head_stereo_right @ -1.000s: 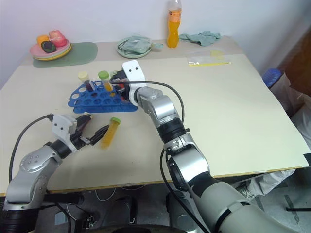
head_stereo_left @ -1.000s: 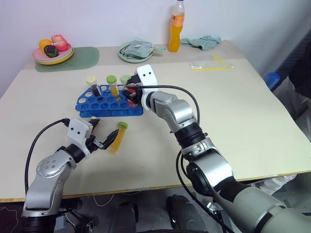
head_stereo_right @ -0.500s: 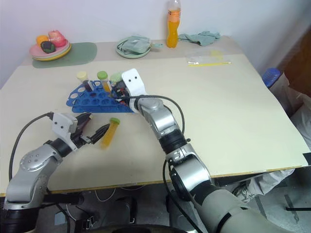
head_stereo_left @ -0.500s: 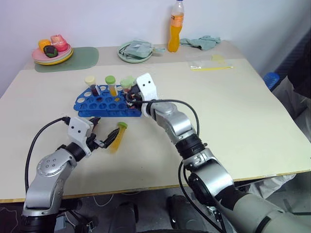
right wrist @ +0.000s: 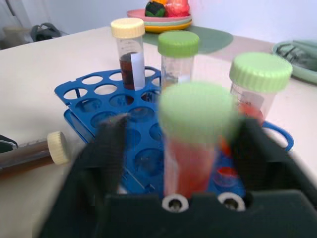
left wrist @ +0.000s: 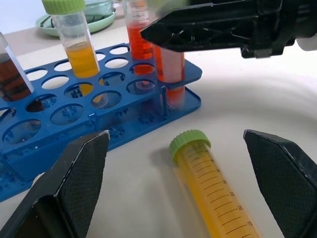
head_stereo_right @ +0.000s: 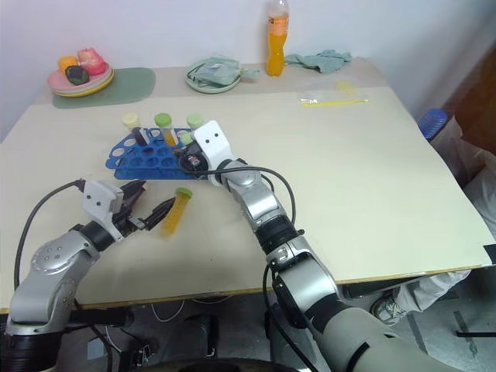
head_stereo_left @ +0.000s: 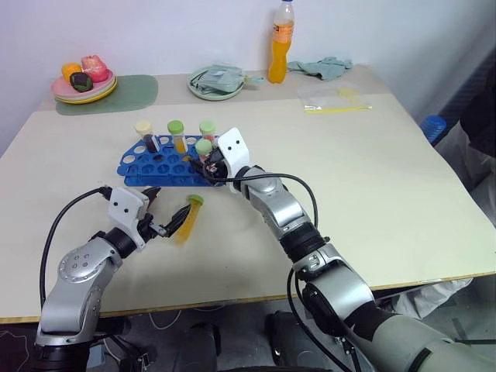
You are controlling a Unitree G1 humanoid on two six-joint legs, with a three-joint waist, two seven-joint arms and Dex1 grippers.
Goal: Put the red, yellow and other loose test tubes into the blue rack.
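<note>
The blue rack (head_stereo_left: 159,164) holds a cream-capped dark tube (head_stereo_left: 145,133), a green-capped yellow tube (head_stereo_left: 177,134) and a red tube (head_stereo_left: 208,129). A second red tube (right wrist: 195,144) with a green cap stands in a hole at the rack's near right corner. My right gripper (head_stereo_left: 204,161) is open, its fingers (right wrist: 113,148) apart on either side of this tube. A loose yellow tube (head_stereo_left: 187,218) with a green cap lies on the table in front of the rack. My left gripper (left wrist: 174,135) is open, held above the table near that tube without touching it.
Along the table's far edge sit a plate of toy food (head_stereo_left: 84,80) on a green mat (head_stereo_left: 124,93), a bowl with a cloth (head_stereo_left: 217,80), an orange bottle (head_stereo_left: 281,39), a teal cloth (head_stereo_left: 322,68) and a plastic bag (head_stereo_left: 337,99).
My right gripper lowered the red tube into the rack's near right corner hole and then opened, letting it go. The left gripper and the yellow tube stayed put.
</note>
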